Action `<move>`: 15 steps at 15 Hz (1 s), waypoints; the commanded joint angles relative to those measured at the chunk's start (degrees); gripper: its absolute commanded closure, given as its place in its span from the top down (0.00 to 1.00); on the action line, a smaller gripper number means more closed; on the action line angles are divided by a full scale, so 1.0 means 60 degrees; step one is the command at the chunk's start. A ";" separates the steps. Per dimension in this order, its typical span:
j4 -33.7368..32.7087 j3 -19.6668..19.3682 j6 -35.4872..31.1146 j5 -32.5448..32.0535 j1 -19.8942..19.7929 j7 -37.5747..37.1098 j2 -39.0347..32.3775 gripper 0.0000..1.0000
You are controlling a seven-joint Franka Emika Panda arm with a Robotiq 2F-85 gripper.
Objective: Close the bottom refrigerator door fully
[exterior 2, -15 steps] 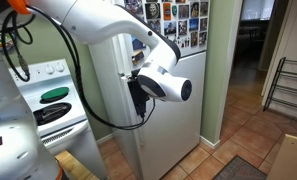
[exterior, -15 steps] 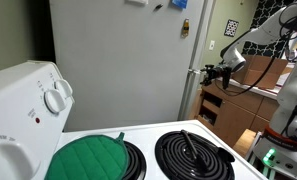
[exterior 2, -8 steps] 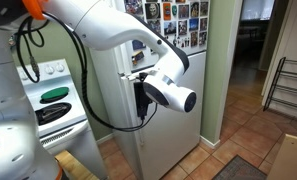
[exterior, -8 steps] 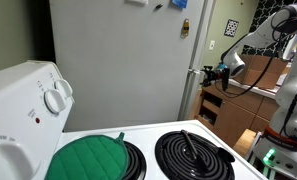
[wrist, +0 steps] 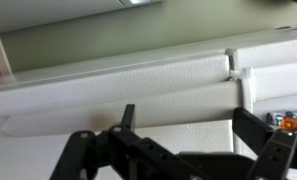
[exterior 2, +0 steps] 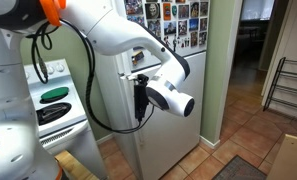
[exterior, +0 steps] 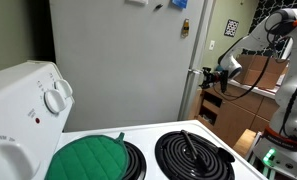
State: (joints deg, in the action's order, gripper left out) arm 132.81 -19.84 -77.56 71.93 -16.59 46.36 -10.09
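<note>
bottom refrigerator door [exterior: 194, 95], seen nearly edge-on in an exterior view as a narrow white slab along the front edge of the fridge [exterior: 118, 60]. the slab lies close against the fridge body, and the pictures do not show whether any gap is left. the end effector [exterior: 206, 72] points at the outer face of this slab, about halfway up the fridge, with its tips right at the door. contact itself cannot be confirmed. seen from the opposite side of the fridge [exterior 2: 178, 120], the same door [exterior 2: 123, 150] shows as the wide white front panel. the end effector [exterior 2: 139, 96] is held against it under the white arm [exterior 2: 118, 35], and a black cable [exterior 2: 100, 115] loops in front of the fridge. photos [exterior 2: 173, 20] cover the upper part of the fridge's wide front. in the wrist view the end effector [wrist: 183, 114] is released. its two black fingers [wrist: 126, 115] are spread apart with nothing between them, and the white fridge and door edge show beyond, with green wall above them. beside the fridge's grey side wall stands a white stove [exterior: 28, 100] with a green pot holder [exterior: 88, 158] on one burner.
</note>
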 commanded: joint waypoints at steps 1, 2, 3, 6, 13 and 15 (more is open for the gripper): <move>-0.0185 0.0311 0.0755 0.0147 -0.0082 0.0048 -0.0374 1.00; -0.0204 0.0376 0.0855 0.0144 -0.0052 0.0051 -0.0420 1.00; -0.0223 0.0440 0.0954 0.0159 -0.0019 0.0020 -0.0451 1.00; -0.0257 0.0666 0.1072 0.0278 0.0100 -0.0079 -0.0512 1.00; -0.0271 0.0753 0.0742 -0.0110 0.0172 -0.0059 -0.0381 1.00; -0.0201 0.0518 0.0449 -0.0409 0.0039 -0.0029 -0.0131 1.00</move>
State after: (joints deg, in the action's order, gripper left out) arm 131.40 -15.27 -72.40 71.95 -15.86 46.31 -12.78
